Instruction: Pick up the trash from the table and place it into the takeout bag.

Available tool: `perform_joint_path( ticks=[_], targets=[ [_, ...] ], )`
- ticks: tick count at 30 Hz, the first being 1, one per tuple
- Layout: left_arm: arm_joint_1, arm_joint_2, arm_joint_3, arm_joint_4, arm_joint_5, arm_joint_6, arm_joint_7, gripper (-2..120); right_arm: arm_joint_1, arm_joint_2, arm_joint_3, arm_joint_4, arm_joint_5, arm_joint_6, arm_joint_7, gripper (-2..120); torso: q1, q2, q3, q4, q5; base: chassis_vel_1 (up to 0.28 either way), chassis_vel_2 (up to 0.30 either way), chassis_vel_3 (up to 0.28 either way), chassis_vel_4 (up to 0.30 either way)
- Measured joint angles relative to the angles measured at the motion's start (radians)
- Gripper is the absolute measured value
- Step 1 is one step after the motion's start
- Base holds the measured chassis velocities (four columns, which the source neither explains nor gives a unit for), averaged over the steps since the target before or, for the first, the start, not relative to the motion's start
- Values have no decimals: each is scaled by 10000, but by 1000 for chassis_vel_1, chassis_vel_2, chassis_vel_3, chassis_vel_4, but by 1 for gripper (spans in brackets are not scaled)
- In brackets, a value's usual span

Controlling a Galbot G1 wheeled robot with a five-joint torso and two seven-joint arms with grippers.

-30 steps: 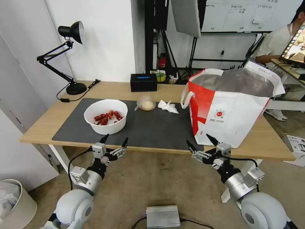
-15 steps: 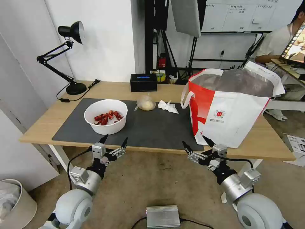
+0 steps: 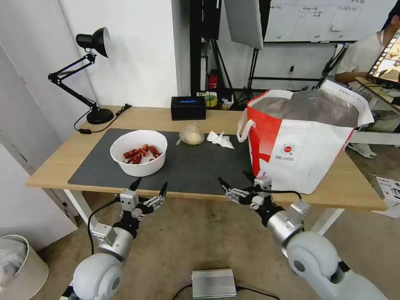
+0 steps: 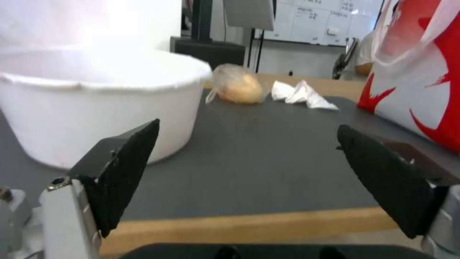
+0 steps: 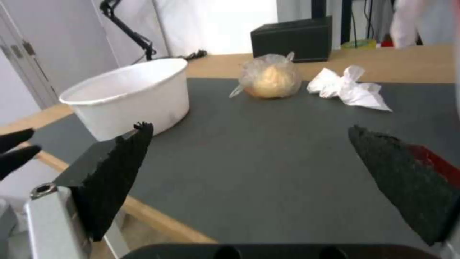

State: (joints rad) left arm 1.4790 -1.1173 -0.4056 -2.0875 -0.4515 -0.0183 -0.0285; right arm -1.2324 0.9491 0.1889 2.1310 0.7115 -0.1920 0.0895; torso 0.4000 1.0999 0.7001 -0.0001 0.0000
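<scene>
White bowl [image 3: 138, 152] with red shells is seen centre-left on the dark mat [image 3: 196, 166]; knotted bag [image 3: 191, 135] and crumpled tissue [image 3: 220, 139] mid-frame; red-and-white takeout bag [image 3: 300, 141] at right. Left gripper [image 3: 148, 186] and right gripper [image 3: 235, 182], both spread wide and empty, are held low at the table [image 3: 62, 158] front edge.

No legible text; small round red logo [image 3: 287, 149] on takeout bag [image 3: 308, 158], print below unreadable.
</scene>
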Motion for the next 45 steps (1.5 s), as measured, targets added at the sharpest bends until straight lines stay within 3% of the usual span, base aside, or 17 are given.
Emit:
perform_joint_path(
  ticks=[4,6,11,17,32,45],
  targets=[
    [59,-89,15,78,71,-7,6,100,590,66,-431,-247,1,-198,308,100,0,0,0,2,0,0,0,0,0],
    [61,-181,43,153,144,-17,10,100,1803,231,-1229,-807,-3,-401,856,100,1,-1,0,2,-1,0,0,0,0],
    [2,-105,47,244,138,-14,8,100,2916,491,-1973,-1395,-45,-722,1512,100,0,0,0,2,-1,0,0,0,0],
    [-210,24,261,557,89,16,-9,100,4670,1268,-3163,-2568,-170,-1729,2977,100,1,0,0,2,-1,0,0,0,0],
    [-186,-21,366,684,92,27,-30,100,6981,2116,-4074,-4268,611,-3034,4478,100,1,1,-1,2,-1,0,0,0,0],
    [-89,-66,402,716,149,26,-45,100,7953,2694,-4312,-5232,1159,-3927,5997,100,1,1,-1,2,0,0,0,0,0]
  ],
)
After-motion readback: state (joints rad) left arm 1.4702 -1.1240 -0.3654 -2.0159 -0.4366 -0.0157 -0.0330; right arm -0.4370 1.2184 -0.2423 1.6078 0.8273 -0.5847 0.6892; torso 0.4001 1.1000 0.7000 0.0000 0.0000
